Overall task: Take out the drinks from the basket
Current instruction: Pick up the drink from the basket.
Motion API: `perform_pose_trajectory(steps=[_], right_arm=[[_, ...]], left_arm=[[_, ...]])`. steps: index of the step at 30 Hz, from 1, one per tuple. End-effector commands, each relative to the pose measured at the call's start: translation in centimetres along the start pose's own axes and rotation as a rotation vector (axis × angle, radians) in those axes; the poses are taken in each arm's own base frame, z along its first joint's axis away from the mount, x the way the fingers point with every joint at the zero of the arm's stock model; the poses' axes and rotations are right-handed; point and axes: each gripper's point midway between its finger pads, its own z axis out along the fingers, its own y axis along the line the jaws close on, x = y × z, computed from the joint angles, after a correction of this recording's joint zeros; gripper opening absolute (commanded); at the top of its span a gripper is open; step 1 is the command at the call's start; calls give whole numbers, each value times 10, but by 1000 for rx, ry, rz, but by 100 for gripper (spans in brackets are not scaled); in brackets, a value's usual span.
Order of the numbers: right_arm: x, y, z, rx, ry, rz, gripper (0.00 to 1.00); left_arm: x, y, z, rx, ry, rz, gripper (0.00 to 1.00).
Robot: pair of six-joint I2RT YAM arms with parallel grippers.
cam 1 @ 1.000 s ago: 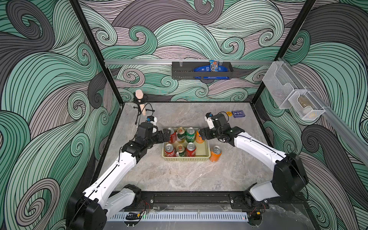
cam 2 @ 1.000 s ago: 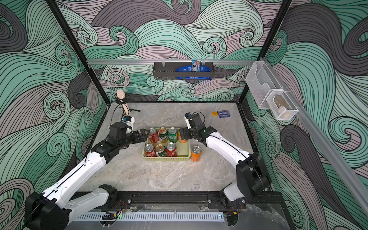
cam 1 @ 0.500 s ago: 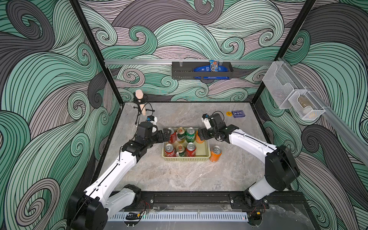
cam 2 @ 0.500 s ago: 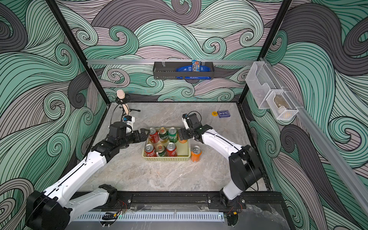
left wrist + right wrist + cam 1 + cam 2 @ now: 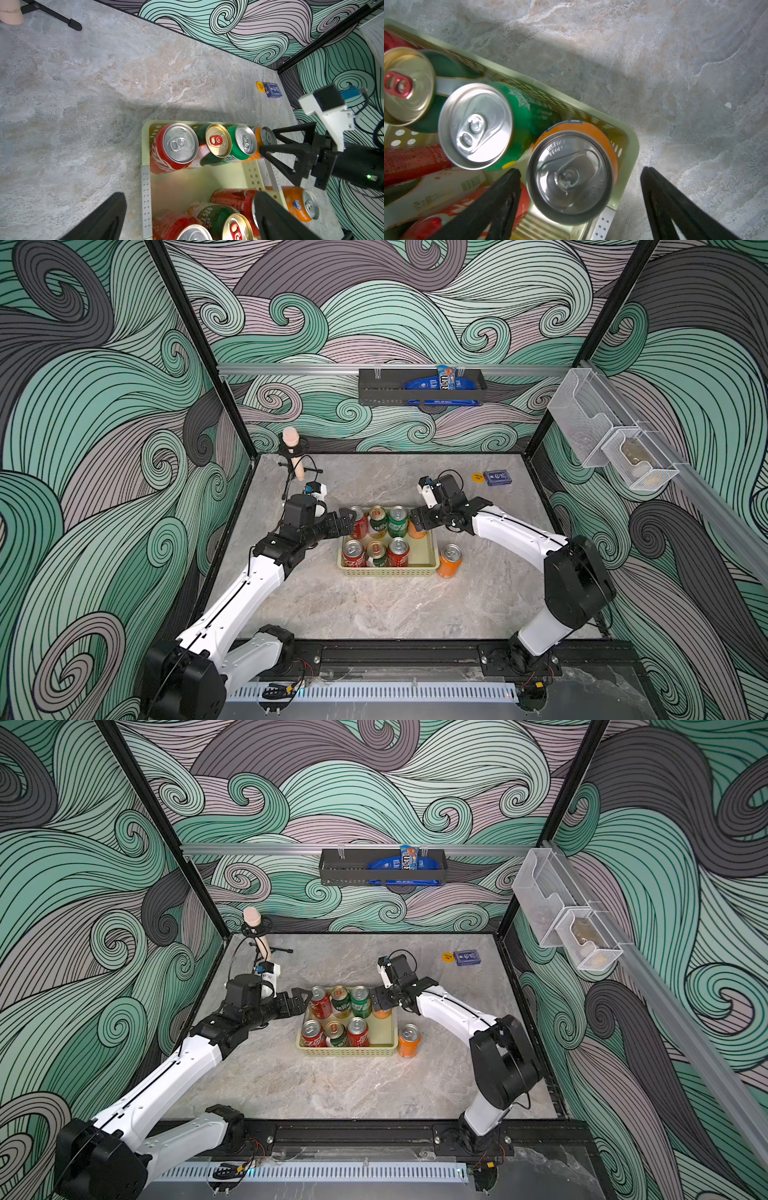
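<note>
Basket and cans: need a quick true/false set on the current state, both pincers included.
1. One orange can stands on the table outside the basket. True.
2. The basket holds eight cans. False: it holds seven.
3. The right pincer is shut on the bright green can. False: it is open, straddling the corner orange can.
4. The left pincer is open near the far-row red can. True.
5. The bright green can sits in the basket's near row. False: it is in the far row.
</note>
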Motion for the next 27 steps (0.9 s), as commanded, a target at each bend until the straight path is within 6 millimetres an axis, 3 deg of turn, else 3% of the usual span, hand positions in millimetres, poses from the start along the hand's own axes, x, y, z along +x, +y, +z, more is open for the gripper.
perform_pose_trajectory(steps=[1, 21, 27], right_arm=[[-1, 6, 6, -14, 11, -14, 89], [-1, 15, 22, 10, 21, -20, 82], [2, 16, 20, 17, 20, -12, 72]], left_arm=[[-1, -2, 2, 25, -1, 3, 99], [1, -4, 2, 52, 2, 0, 99], [1, -6, 1, 56, -3, 0, 99]])
